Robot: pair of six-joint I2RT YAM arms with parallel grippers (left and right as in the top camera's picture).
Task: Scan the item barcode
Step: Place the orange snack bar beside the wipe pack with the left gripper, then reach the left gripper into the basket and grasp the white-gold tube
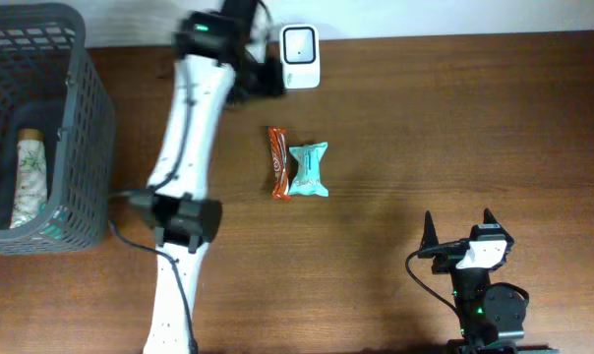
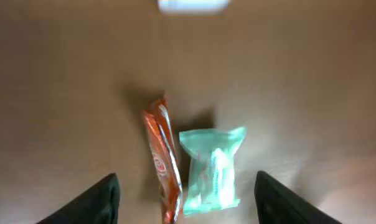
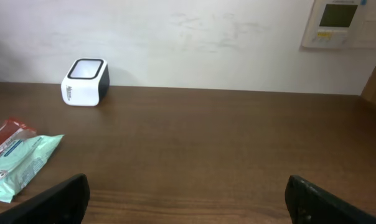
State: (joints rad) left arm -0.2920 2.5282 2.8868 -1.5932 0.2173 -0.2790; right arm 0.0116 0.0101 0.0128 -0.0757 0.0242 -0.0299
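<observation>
Overhead, an orange packet (image 1: 278,162) and a teal packet (image 1: 308,169) are seen lying side by side on the table (image 1: 454,108), apart from the white scanner (image 1: 300,44). The left gripper (image 2: 187,177) is held above them with jaws spread and empty. The right gripper (image 1: 458,218) jaws are likewise wide open.

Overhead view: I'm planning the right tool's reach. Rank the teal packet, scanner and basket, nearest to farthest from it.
From the right tool:
1. Teal packet, table centre.
2. Scanner, back edge.
3. Basket, far left.
</observation>
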